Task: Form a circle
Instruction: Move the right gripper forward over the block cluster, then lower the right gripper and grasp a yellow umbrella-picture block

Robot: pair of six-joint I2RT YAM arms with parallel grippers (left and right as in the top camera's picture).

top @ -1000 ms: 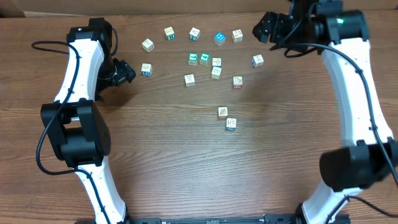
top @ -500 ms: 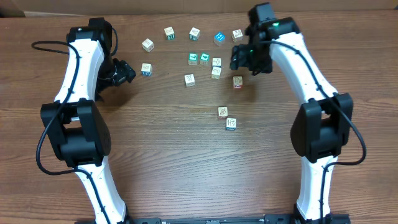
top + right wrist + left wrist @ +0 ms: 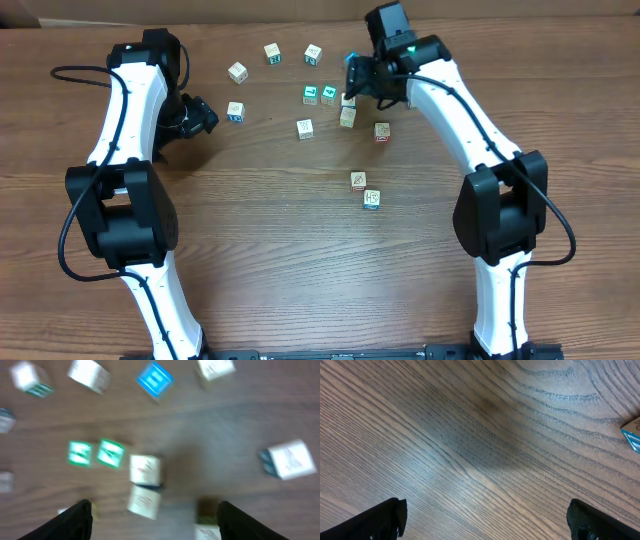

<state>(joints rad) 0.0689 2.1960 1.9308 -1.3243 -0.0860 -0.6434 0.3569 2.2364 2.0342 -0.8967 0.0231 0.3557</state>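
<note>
Swung left, the right claw (image 3: pixel 354 79) hangs wide beside the green-faced cubes (image 3: pixel 319 95), loose cubes (image 3: pixel 305 128) crowding round, open table (image 3: pixel 300 260) nearer; left claw (image 3: pixel 205 116) wide too.

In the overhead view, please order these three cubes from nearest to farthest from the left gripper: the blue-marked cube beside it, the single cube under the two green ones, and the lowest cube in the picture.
1. Blue-marked cube, just beside the left gripper.
2. Single cube, below the green pair.
3. Lowest cube, at the bottom of the group, clearly farthest.
</note>
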